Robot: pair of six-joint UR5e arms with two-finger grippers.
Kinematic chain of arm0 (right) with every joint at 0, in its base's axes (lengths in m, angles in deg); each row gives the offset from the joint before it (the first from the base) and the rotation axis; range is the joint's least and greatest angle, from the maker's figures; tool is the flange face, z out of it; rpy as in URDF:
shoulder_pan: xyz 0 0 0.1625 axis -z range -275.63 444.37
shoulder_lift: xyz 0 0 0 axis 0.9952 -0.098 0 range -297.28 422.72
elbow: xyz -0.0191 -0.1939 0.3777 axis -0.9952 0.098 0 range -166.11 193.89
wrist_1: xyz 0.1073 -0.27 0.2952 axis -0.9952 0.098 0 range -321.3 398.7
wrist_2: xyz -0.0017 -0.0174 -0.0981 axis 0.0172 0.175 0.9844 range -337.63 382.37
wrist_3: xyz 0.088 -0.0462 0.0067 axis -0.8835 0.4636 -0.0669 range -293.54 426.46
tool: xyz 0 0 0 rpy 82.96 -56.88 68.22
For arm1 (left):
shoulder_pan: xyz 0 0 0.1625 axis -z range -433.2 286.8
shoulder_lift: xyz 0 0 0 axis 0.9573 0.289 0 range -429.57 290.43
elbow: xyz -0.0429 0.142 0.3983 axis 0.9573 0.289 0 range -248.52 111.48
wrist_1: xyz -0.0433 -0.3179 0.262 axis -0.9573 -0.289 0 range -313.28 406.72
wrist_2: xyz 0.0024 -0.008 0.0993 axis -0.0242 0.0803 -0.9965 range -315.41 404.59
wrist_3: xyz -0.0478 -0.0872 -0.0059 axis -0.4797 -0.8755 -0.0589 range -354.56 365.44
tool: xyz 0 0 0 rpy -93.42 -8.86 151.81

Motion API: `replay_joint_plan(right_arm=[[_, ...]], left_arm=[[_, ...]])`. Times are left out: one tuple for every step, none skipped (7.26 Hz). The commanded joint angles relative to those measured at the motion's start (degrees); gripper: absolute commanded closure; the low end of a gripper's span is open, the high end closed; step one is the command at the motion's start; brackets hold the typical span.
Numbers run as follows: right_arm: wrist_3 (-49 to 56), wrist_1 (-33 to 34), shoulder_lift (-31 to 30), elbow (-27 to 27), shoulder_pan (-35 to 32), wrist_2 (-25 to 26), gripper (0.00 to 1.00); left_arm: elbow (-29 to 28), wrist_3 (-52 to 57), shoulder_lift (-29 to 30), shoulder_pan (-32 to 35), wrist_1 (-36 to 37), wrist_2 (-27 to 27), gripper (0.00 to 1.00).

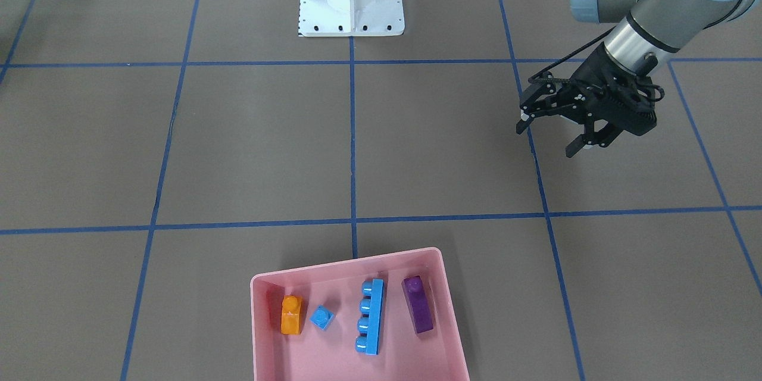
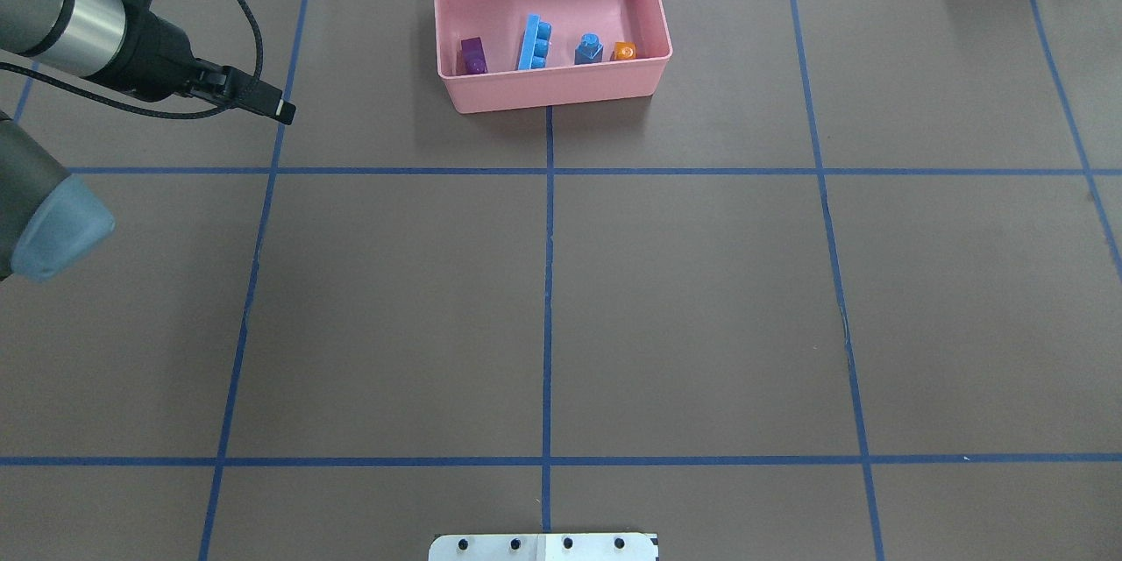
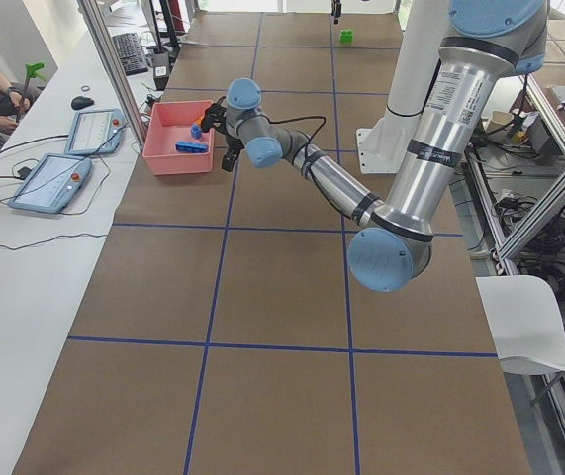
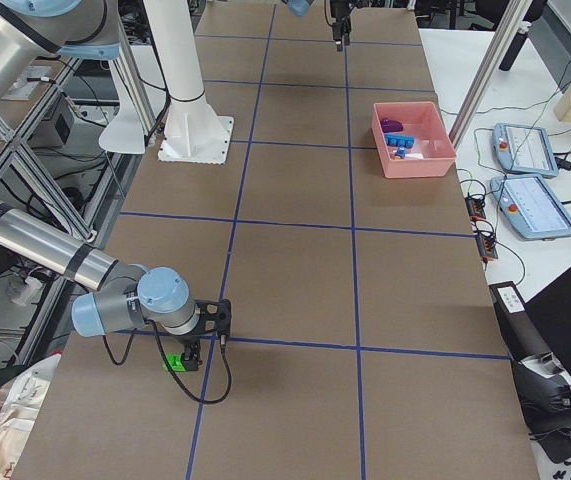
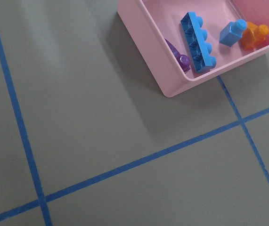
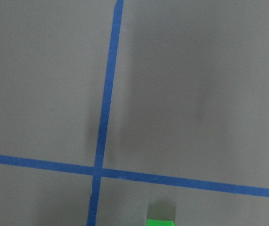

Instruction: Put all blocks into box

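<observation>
Since only the green block (image 4: pixel 175 362) lies outside the box (image 1: pixel 351 262), bring your right gripper (image 4: pixel 221 330) onto it. Its jaws are wide apart. The left gripper (image 1: pixel 546 140) is spread wide and empty.

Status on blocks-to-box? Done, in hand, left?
Done: orange brick, small blue brick, long blue brick and purple brick lie in the box.
In hand: nothing; left tool open, empty.
To do: green brick, on the table by the right tool; that tool open, empty.

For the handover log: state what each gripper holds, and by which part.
Left gripper: open, holding nothing. Right gripper: open, holding nothing; it hangs near the green block and is seen only from the side.
</observation>
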Motion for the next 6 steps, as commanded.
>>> replay_joint_plan(right_arm=[[-2.2,-0.2,0.4,1.3,4.7,1.5,0.01],[-2.7,-0.3,0.8,2.9,7.2,1.4,0.00],[-2.6,-0.3,0.8,3.2,9.2,1.2,0.00],[-2.7,-0.3,1.1,4.7,11.4,-0.5,0.00],[-2.4,-0.3,1.5,6.7,12.9,-0.8,0.00],[-2.4,-0.3,2.5,8.7,14.7,-0.8,0.00]], left_arm=[[1.2,0.0,-0.1,0.0,0.0,0.0,0.00],[1.3,0.0,0.0,-0.1,0.0,0.0,0.00],[1.4,0.0,0.3,-0.2,0.0,0.0,0.00],[1.4,0.0,0.5,-0.2,0.0,0.0,0.00],[1.4,0.0,0.7,-0.3,0.1,0.0,0.00],[1.4,0.1,0.8,-0.3,0.1,0.0,0.00]])
